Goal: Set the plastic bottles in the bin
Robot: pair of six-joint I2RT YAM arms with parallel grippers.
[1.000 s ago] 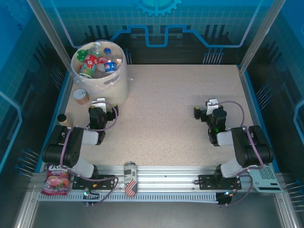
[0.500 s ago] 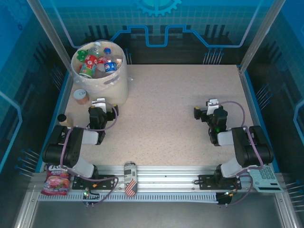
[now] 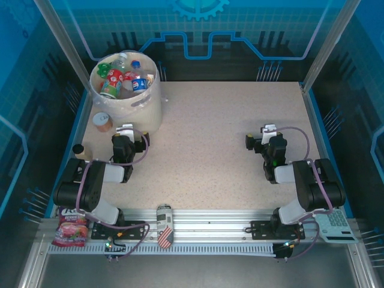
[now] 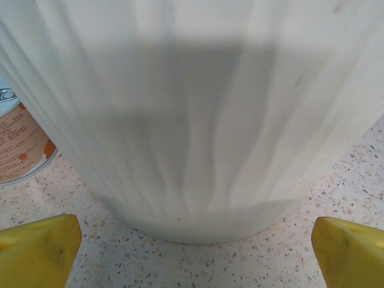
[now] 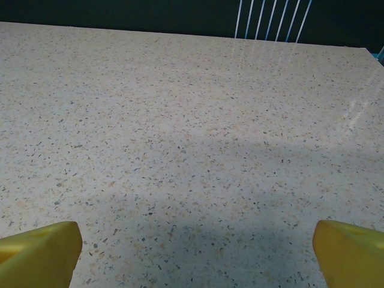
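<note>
The cream-white bin (image 3: 147,111) stands at the table's far left, and several plastic bottles (image 3: 123,81) with red, green and blue labels lie piled inside it. My left gripper (image 3: 125,131) hovers low over the table just in front of the bin, open and empty. In the left wrist view the bin wall (image 4: 192,108) rises close ahead, with yellow fingertips (image 4: 36,249) wide apart at the bottom corners. My right gripper (image 3: 267,132) hovers over the right side of the table, open, with bare table (image 5: 192,150) between its yellow fingertips (image 5: 351,252).
A small silver-lidded container (image 3: 102,121) stands left of the bin and shows again as a round container (image 4: 21,144) in the left wrist view. A small brown jar (image 3: 78,149) sits at the left edge. A striped can (image 3: 164,225) and a snack bag (image 3: 71,228) lie on the front rail.
</note>
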